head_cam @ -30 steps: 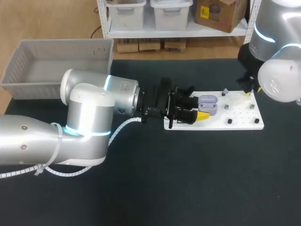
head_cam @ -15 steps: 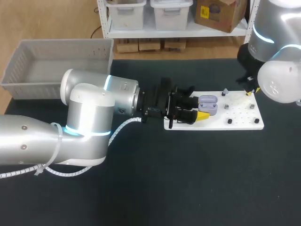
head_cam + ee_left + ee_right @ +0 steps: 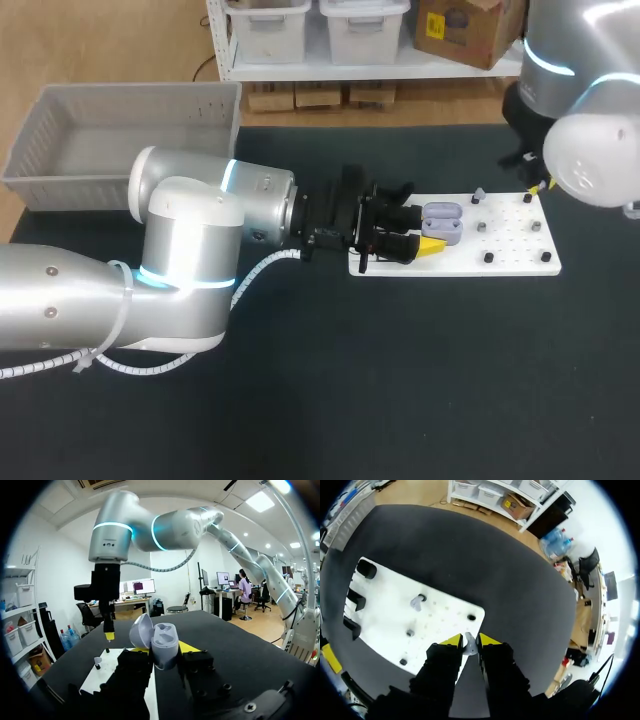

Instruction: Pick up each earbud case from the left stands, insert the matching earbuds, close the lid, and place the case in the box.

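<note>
Open lavender earbud case is pinched by left gripper over white stand board on worktop. Lavender earbud is clamped between right gripper tips, above board's corner.

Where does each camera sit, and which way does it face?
Head view: above and behind, facing down on the table; left arm and right arm show.
Left wrist view: on that wrist, facing along the left gripper, shut on the open earbud case.
Right wrist view: on that wrist, facing down at the board; right gripper pinches an earbud.
All share the board.
</note>
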Controlling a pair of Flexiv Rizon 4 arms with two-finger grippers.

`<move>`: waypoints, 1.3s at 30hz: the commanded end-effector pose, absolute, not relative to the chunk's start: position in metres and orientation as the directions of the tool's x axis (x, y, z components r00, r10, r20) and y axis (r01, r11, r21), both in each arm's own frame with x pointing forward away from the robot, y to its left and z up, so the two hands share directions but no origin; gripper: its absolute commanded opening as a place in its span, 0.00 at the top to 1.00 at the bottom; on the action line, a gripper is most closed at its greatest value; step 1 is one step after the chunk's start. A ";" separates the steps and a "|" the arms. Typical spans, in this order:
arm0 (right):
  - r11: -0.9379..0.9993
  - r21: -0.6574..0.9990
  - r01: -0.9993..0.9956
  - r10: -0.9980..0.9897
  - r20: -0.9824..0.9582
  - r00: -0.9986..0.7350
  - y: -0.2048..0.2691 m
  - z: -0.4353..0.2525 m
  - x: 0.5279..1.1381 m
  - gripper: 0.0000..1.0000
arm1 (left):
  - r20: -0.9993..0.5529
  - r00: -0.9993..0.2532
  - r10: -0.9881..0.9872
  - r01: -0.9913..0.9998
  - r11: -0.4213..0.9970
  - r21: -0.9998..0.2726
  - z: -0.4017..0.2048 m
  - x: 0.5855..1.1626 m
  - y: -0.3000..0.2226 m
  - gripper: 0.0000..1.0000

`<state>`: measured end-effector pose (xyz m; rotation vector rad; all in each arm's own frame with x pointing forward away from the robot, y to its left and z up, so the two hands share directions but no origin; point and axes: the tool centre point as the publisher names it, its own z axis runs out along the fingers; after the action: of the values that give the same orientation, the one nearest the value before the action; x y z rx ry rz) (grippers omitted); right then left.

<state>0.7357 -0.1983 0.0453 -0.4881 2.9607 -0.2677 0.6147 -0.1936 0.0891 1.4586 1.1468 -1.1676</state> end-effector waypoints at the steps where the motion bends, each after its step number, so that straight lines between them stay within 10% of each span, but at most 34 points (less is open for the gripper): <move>1: 0.938 -0.226 -0.263 -0.287 -0.079 -0.955 -0.186 0.071 0.720 1.00 | -0.986 0.121 0.115 0.984 -0.145 0.104 0.088 0.614 -0.193 1.00; 39: 0.969 -0.246 -0.020 -0.036 -0.062 -0.997 -0.157 0.149 0.675 1.00 | -0.986 0.121 0.115 0.984 -0.145 0.104 0.088 0.614 -0.193 1.00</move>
<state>0.6832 -0.1655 0.1267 -0.1368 3.0389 -0.3594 0.6146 -0.1936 0.0891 1.4587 1.1468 -1.1677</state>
